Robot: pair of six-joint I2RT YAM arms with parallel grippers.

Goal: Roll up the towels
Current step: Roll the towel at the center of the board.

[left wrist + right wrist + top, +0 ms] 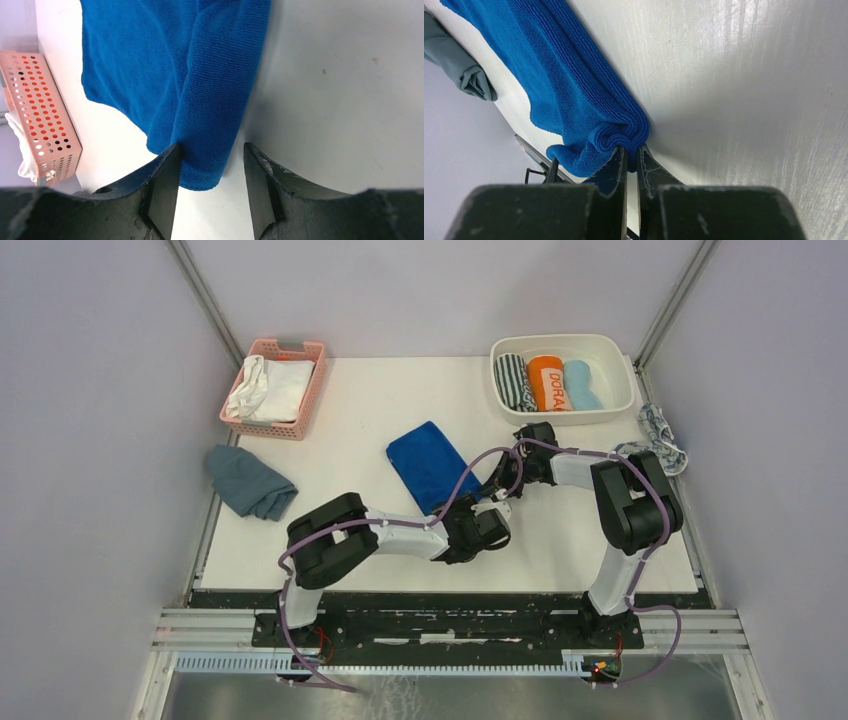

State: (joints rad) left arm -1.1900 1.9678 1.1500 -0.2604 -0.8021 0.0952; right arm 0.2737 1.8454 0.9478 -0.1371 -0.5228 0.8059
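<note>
Beyond my right fingers sits the white tub (620,405), with three rolls side by side in it: a striped roll (513,382), an orange roll (547,383) with lettering, and a light-blue roll (580,385). Far out past my left fingers stands the pink basket (312,390), holding crumpled white cloths (270,388).

The blue towel (425,465) lies folded into a long strip on the table (337,482), running away from both sets of fingers. My left gripper (210,192) is about half open, and the towel's near end lies between its fingers. My right gripper (630,165) is drawn in to a sliver, nipping the towel's rucked, thick edge at its tips.

A patterned towel (660,435) lies crumpled to the right of my right arm, just beside the tub. A grey cloth (250,485) lies heaped well to the left of my left fingers, near the basket. The tabletop is white and scuffed, and the walls around it are pale.
</note>
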